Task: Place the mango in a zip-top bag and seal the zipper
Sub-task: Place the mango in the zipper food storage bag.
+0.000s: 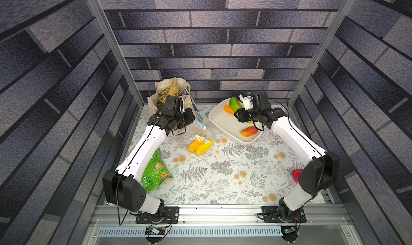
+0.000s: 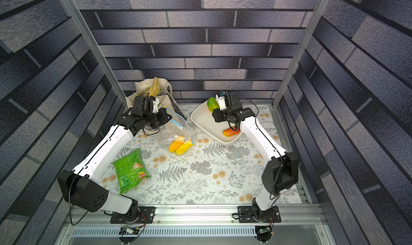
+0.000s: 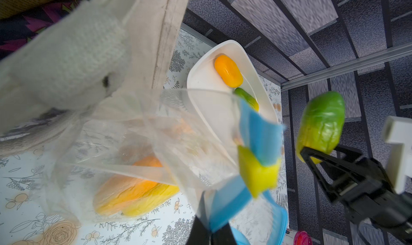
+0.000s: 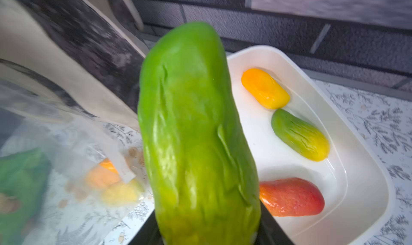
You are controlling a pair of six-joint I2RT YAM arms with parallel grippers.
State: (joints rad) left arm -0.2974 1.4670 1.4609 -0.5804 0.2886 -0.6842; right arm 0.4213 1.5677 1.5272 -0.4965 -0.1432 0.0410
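Above the far end of the tray, we have the right gripper clamped on the lower end of the mango, which hangs lifted clear of the tray floor. Across the gap, the left gripper is pinched tight on the zipper of the bag, close by the yellow slider. The mouth is held up while the bag's bottom rests on the table.

We judge the step in hand to be the carry: the mango is picked but not yet bagged, and sealing has not begun. Next we must bring it across to the mouth and feed it in end first. That calls for a mouth held wide enough. From the left wrist view the blue lips seem parted, but how far we cannot tell. The thin film may fold shut under the fruit.

The mango is a long, blunt-ended oval, bright green turning yellow at the held end. Its glossy, wrinkled skin looks like soft moulded rubber. The bag is clear, crinkly film that creases and glares, and two smooth yellow-orange fruits lie in its bottom. Its zipper is a stiffer, matt blue band. The tray is smooth, white, round-cornered plastic holding three loose fruits. Behind the bag stands a coarse canvas tote.
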